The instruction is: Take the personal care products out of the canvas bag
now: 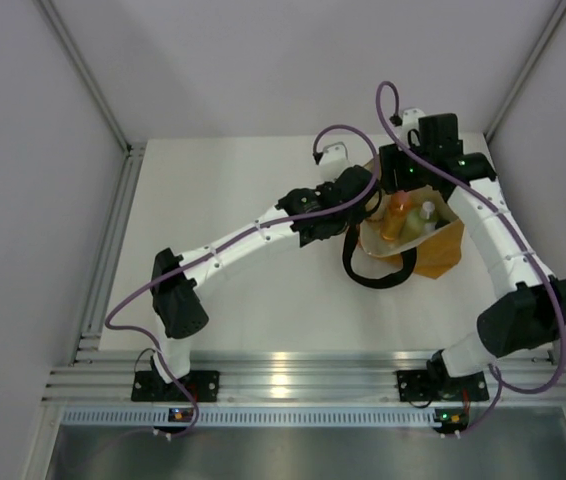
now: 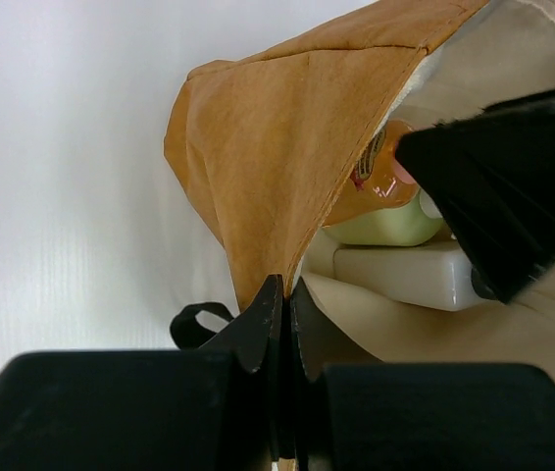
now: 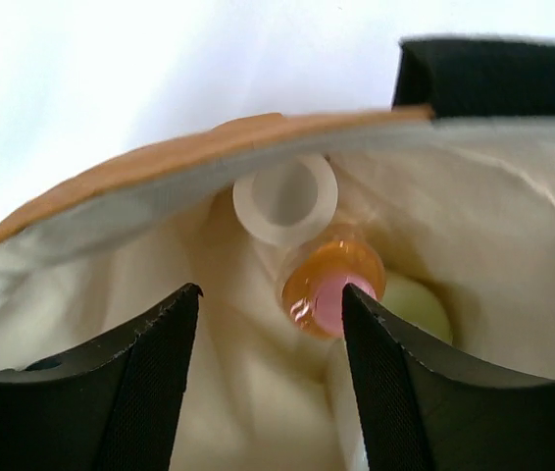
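Note:
The mustard canvas bag (image 1: 435, 250) lies at the back right with its mouth held up. My left gripper (image 2: 283, 294) is shut on its rim (image 2: 268, 157), also seen from above (image 1: 362, 198). Inside the bag stand the orange bottle with a pink cap (image 3: 331, 291) (image 1: 397, 216), a pale green bottle (image 2: 385, 226) (image 1: 420, 226) and a white squarish bottle (image 2: 405, 275). A whitish round top (image 3: 285, 199) sits left of the orange bottle; jar or cap, I cannot tell. My right gripper (image 3: 270, 306) (image 1: 401, 186) hangs open in the bag's mouth, its right finger (image 3: 395, 373) at the pink cap's edge, nothing between the fingers.
The bag's black loop handle (image 1: 373, 272) trails toward the table's middle. White walls close the table at the back and on both sides, and the bag lies close to the right wall. An aluminium rail (image 1: 293, 380) runs along the near edge.

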